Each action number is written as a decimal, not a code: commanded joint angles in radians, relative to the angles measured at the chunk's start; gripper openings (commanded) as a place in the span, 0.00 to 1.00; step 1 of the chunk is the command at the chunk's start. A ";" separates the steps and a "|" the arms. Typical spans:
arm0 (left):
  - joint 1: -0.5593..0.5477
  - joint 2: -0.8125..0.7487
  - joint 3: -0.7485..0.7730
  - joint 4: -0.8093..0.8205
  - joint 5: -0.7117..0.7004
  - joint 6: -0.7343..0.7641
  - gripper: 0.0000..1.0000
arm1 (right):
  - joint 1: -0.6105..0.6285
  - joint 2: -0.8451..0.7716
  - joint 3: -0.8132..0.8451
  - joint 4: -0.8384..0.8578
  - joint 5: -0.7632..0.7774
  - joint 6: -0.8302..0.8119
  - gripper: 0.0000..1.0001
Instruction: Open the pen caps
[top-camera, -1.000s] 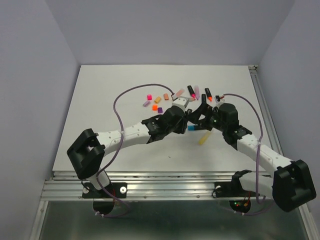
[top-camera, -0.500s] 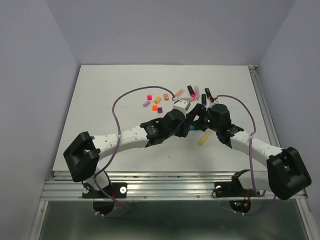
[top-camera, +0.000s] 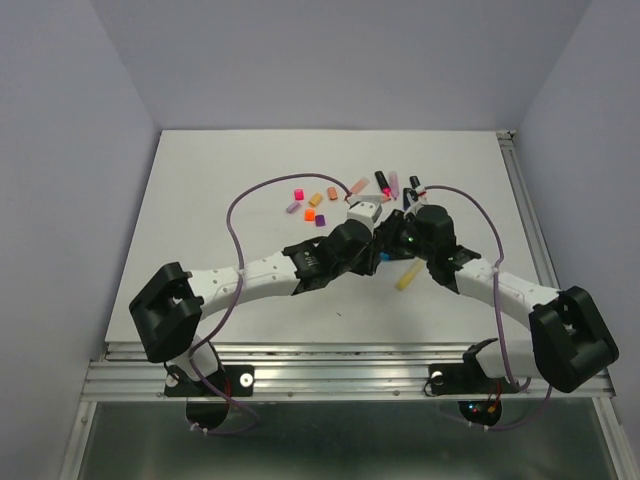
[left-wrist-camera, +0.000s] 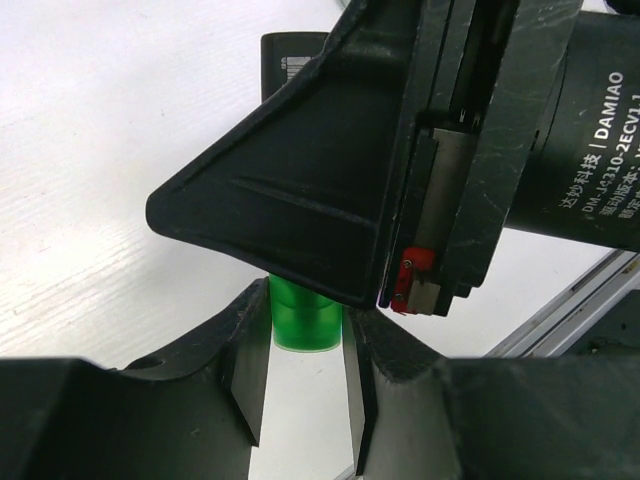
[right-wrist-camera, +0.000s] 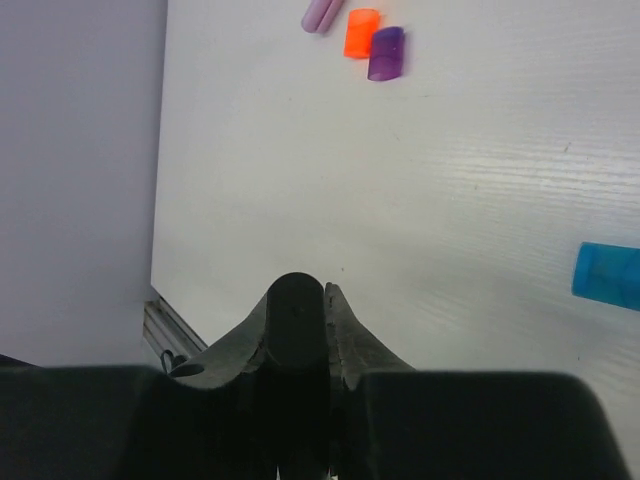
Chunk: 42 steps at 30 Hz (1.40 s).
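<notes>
My two grippers meet above the middle of the table. In the left wrist view my left gripper (left-wrist-camera: 305, 335) is shut on the green cap (left-wrist-camera: 305, 315) of a pen, with the right gripper's black body (left-wrist-camera: 400, 150) right over it. In the right wrist view my right gripper (right-wrist-camera: 297, 300) is shut on that pen's black barrel (right-wrist-camera: 296, 310). From above, the left gripper (top-camera: 371, 241) and right gripper (top-camera: 392, 238) touch tip to tip and hide the pen. Loose caps lie to the left: pink (top-camera: 298, 193), orange (top-camera: 310, 213) and purple (top-camera: 320, 220).
Several pens (top-camera: 382, 182) lie in a cluster behind the grippers. A blue cap (top-camera: 383, 257) and a yellow pen (top-camera: 408, 277) lie just in front of them. The right wrist view shows an orange cap (right-wrist-camera: 360, 33), a purple cap (right-wrist-camera: 386, 53) and the blue cap (right-wrist-camera: 607, 275).
My right arm has swung left up to the left gripper, and its jaws have gone from open to shut on the pen's black barrel. The left gripper has kept its grip.
</notes>
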<state>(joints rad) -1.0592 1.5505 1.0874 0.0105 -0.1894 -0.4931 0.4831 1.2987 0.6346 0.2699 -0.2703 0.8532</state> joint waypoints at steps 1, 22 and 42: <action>-0.001 -0.013 0.032 0.031 -0.025 0.005 0.00 | 0.011 0.001 0.056 0.026 0.009 -0.026 0.01; 0.116 -0.297 -0.248 0.388 0.451 0.036 0.99 | 0.012 -0.118 0.043 0.209 -0.273 0.023 0.01; 0.123 -0.236 -0.190 0.572 0.693 -0.018 0.67 | 0.032 -0.161 0.068 0.328 -0.277 0.095 0.01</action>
<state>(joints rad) -0.9272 1.3205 0.8516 0.4389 0.4122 -0.4904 0.4988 1.1526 0.6518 0.5034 -0.5449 0.9424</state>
